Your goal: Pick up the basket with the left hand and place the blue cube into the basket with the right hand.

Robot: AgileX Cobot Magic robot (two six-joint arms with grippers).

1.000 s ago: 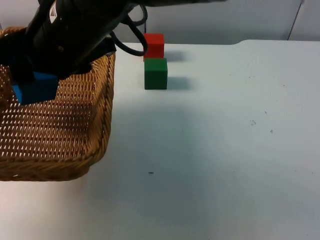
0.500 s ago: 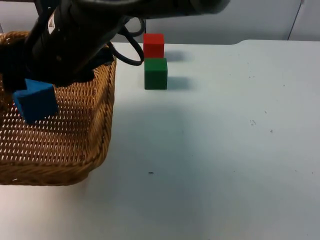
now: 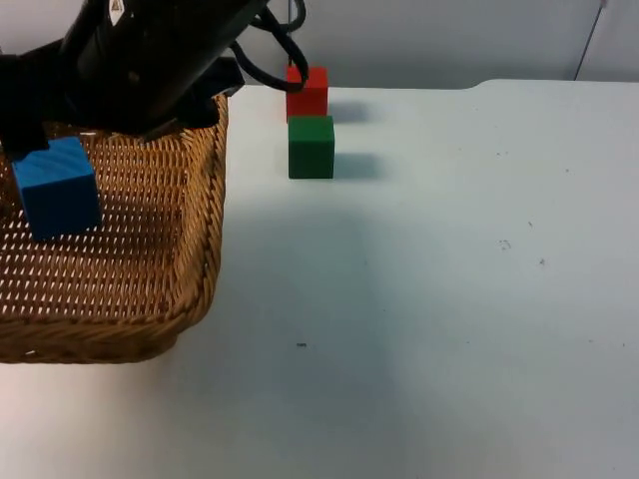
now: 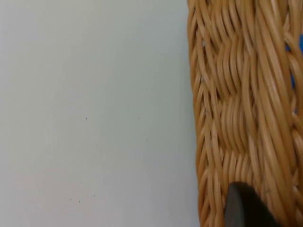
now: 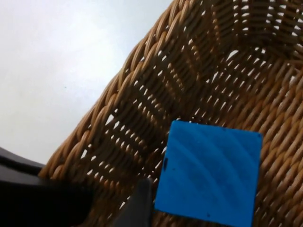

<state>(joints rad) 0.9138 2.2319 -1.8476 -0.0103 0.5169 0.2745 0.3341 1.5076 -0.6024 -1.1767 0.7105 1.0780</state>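
Since half a second ago the blue cube (image 3: 56,188) has dropped free of my right claw and now sits on the floor of the woven wicker basket (image 3: 190,269), near its left side. My right claw (image 5: 142,208) hangs just above it, fingers apart. My left claw (image 4: 246,208) grips the basket's wall. To finish cleanly: lift the right arm straight up, keep the basket level. Red cube (image 3: 308,90) and green cube (image 3: 311,147) stand on the white counter (image 3: 459,299).

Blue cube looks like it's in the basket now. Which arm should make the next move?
Right, probably. The blue cube rests on the basket floor, so the right gripper beside it should lift clear. The left gripper sits at the basket's woven rim and should hold it steady.
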